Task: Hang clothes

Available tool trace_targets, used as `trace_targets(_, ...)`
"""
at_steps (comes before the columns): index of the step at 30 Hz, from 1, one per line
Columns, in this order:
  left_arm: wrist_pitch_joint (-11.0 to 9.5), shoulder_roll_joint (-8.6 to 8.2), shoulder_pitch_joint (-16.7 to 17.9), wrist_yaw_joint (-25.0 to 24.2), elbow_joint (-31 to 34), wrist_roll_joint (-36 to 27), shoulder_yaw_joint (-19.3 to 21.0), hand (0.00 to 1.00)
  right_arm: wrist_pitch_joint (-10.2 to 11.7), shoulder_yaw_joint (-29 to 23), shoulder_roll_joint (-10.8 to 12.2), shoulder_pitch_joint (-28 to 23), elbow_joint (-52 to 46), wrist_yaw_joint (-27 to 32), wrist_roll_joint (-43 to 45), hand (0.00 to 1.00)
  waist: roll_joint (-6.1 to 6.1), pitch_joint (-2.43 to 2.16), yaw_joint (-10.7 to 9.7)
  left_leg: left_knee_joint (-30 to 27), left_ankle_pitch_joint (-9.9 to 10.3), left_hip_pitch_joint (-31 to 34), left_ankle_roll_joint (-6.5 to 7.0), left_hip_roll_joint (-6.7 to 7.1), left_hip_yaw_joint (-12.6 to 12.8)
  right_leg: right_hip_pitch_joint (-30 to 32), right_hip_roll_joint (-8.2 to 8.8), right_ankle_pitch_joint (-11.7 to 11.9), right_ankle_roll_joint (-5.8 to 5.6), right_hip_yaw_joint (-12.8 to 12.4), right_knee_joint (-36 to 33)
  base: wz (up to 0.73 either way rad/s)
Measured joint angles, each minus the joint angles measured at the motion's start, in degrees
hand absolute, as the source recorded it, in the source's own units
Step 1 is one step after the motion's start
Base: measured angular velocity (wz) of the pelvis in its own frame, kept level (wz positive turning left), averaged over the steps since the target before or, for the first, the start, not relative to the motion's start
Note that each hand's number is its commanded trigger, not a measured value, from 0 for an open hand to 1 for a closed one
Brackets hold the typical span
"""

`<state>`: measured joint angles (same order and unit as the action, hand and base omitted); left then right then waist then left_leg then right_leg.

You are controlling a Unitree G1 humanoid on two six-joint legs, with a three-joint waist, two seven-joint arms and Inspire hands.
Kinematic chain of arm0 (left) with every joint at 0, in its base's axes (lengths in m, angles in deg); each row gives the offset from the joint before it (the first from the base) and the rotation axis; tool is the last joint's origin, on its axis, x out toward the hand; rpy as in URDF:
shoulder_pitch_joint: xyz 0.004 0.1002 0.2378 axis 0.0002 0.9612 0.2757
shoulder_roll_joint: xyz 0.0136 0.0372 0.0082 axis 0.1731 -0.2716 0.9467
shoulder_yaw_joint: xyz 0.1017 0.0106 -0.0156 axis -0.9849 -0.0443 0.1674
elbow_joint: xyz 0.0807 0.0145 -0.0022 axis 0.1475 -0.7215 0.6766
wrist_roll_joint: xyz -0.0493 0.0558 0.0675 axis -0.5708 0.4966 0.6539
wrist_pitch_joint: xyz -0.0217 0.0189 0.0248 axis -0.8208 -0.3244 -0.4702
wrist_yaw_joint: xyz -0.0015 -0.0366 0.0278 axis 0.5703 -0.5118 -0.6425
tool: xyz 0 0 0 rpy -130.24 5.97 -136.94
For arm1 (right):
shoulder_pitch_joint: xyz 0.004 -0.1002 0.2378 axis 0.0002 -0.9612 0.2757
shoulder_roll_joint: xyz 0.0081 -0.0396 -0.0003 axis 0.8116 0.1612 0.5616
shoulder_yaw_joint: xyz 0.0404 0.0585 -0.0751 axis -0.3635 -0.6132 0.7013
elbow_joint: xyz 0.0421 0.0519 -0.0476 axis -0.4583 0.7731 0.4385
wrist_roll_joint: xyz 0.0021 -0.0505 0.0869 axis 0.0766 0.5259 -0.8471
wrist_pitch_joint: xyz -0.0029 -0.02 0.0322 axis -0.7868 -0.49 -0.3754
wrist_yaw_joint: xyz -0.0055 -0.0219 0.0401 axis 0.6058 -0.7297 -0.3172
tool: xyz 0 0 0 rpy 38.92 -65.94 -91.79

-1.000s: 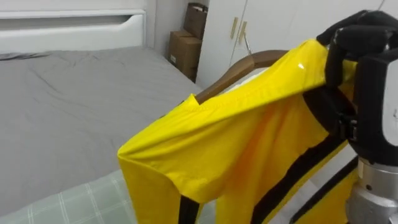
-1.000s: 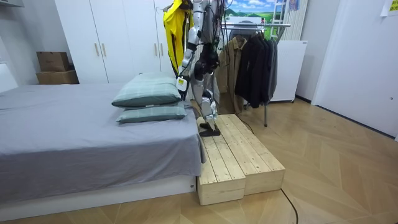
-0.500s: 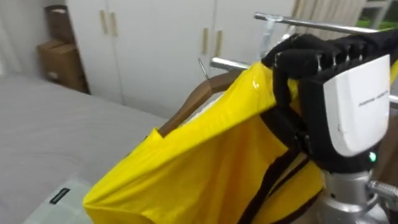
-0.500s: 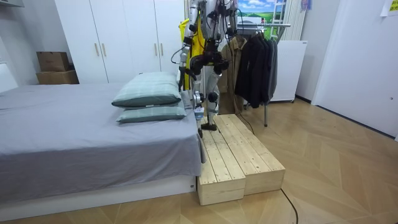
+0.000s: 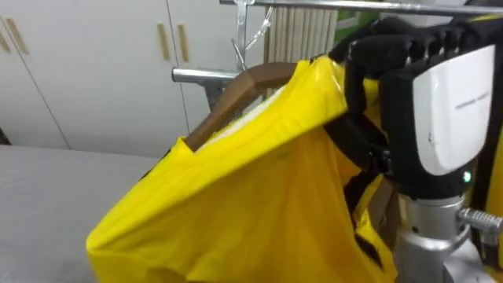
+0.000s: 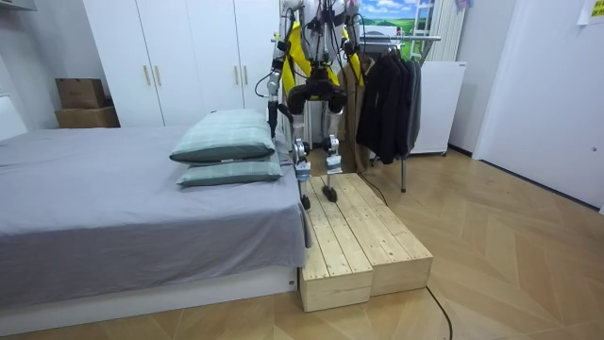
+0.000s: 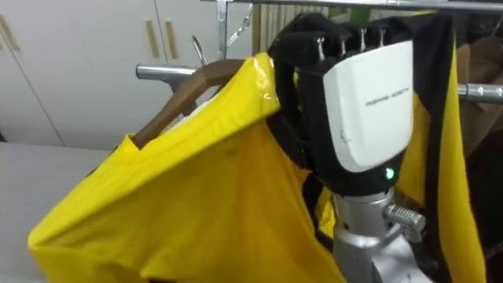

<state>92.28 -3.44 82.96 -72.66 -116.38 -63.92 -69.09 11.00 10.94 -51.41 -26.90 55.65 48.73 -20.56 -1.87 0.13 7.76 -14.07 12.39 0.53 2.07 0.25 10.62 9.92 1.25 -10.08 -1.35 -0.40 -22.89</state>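
The right hand (image 5: 424,102) covers the far end of the wooden hanger (image 5: 236,98), and its dark fingers (image 5: 393,43) are curled tight over that cloth-covered arm, so the contact itself is hidden. The yellow garment (image 5: 259,181) drapes from the hanger and is cut off by the lower edge of both eye views. The hanger's wire hook (image 5: 240,51) stands just before the rack's rail (image 5: 200,75); I cannot tell whether they touch. The left hand (image 6: 272,106) hangs low in the room view, too small to read. A second ago the robot faced the bed (image 6: 113,208); it has turned to the rack on the wooden platform (image 6: 359,236), with dark clothes (image 6: 387,94) at the rail's far end. Small grey print marks the hand's white back.
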Motion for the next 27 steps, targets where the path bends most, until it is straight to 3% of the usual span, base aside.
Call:
trace_targets(3,0.08,0.37,-0.64,-0.23,-0.21,-0.15,0.29,0.00,-0.81,0.28,-0.26,0.13,-0.21,-0.05,-1.58,1.00,-0.23,-0.25,0.40,1.70,-0.19,-0.72,-0.39,-0.79,0.57,-1.32,-2.21,1.23,1.23,-0.59,3.79,-0.17)
trace_targets(7,-0.02,0.37,-0.53,0.14,-0.17,-0.21,0.09,0.00,-2.71,1.34,-0.24,0.98,-0.20,-0.06,-2.92,1.00,-0.67,-0.38,0.71,2.64,0.18,-2.25,-1.09,-1.58,0.15,-3.07,-3.38,1.53,1.58,-1.01,6.87,-0.16)
trace_targets(23,-0.48,0.48,0.45,2.60,0.76,-0.39,0.32,0.00,-5.13,3.57,-0.17,3.84,-1.50,-4.12,-11.84,1.00,-1.70,-0.46,0.24,4.41,0.21,-6.36,-1.15,-3.23,0.09,-7.61,-5.34,1.99,2.33,-2.87,10.46,-0.12)
trace_targets(27,-0.46,0.78,0.69,2.51,0.77,-1.20,0.13,0.00,-5.90,4.10,-0.19,4.60,-1.50,-5.14,-14.49,1.00,-1.88,-0.30,0.18,4.38,0.25,-7.12,-1.21,-3.75,-0.03,-8.47,-5.77,2.15,2.59,-2.78,10.63,-0.01)
